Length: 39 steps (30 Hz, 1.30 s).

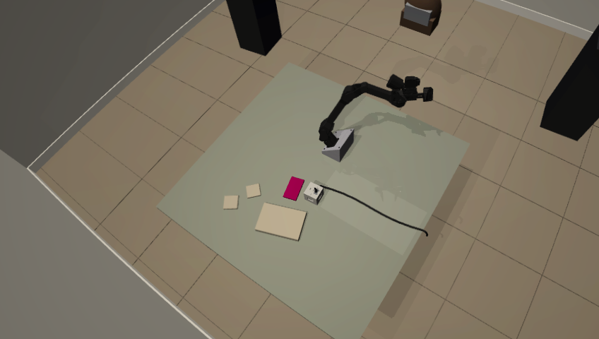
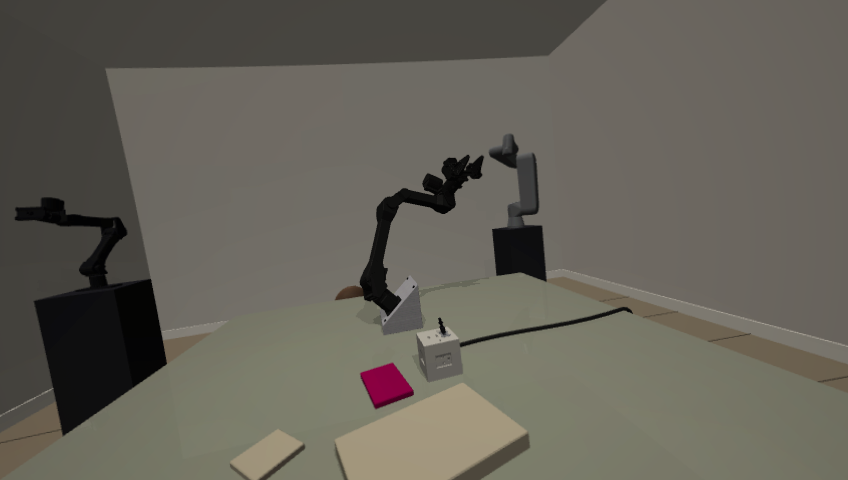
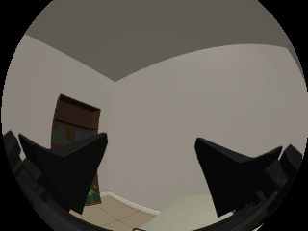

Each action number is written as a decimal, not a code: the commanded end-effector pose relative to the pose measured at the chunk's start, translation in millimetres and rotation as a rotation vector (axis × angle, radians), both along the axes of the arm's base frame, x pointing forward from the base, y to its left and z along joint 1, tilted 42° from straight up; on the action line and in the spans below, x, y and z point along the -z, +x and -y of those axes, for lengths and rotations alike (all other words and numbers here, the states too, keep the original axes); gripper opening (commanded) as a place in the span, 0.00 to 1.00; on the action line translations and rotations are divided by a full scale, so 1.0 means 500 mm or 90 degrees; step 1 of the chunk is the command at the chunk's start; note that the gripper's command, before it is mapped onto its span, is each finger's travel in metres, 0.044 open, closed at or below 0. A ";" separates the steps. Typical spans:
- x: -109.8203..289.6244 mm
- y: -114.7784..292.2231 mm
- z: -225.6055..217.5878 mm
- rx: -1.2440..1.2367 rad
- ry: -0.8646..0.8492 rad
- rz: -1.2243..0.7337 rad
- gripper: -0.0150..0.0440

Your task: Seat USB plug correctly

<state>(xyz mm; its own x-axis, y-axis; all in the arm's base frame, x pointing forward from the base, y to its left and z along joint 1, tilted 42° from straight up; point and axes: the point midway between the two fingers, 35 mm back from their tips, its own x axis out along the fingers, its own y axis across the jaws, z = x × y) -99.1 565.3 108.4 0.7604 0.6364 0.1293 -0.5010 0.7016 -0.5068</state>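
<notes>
The white power cube [image 1: 313, 193] [image 2: 439, 355] stands on the green table [image 1: 365, 251] [image 2: 624, 386]. A small black USB plug [image 1: 314, 191] [image 2: 441, 326] stands upright in the socket on its top. A black cable [image 1: 374, 210] [image 2: 547, 327] runs from the cube toward the table's edge. My gripper [image 1: 420, 90] [image 2: 473, 167] [image 3: 152, 141] is open and empty. It is raised high above the table's far side, far from the cube, pointing up and away at the wall. The wrist view shows the two fingers, walls and a shelf.
A magenta pad [image 1: 293, 188] [image 2: 386, 384] lies right beside the cube. A large tan board [image 1: 280, 220] [image 2: 431, 440] and two small tan tiles [image 1: 253, 191] [image 1: 230, 202] [image 2: 266, 454] lie nearby. The arm's grey base wedge [image 1: 339, 145] [image 2: 403, 309] stands behind the cube. Other arms stand on black pedestals off the table.
</notes>
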 end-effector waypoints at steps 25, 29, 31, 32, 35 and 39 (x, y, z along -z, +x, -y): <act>0.156 0.685 0.091 0.157 -0.676 0.029 1.00; 0.180 0.763 0.172 0.168 -0.772 -0.028 1.00; 0.191 0.797 0.218 0.172 -0.819 -0.063 1.00; 0.196 0.813 0.242 0.174 -0.843 -0.081 1.00; 0.209 0.852 0.318 0.178 -0.909 -0.140 1.00; 0.220 0.889 0.425 0.179 -0.991 -0.232 1.00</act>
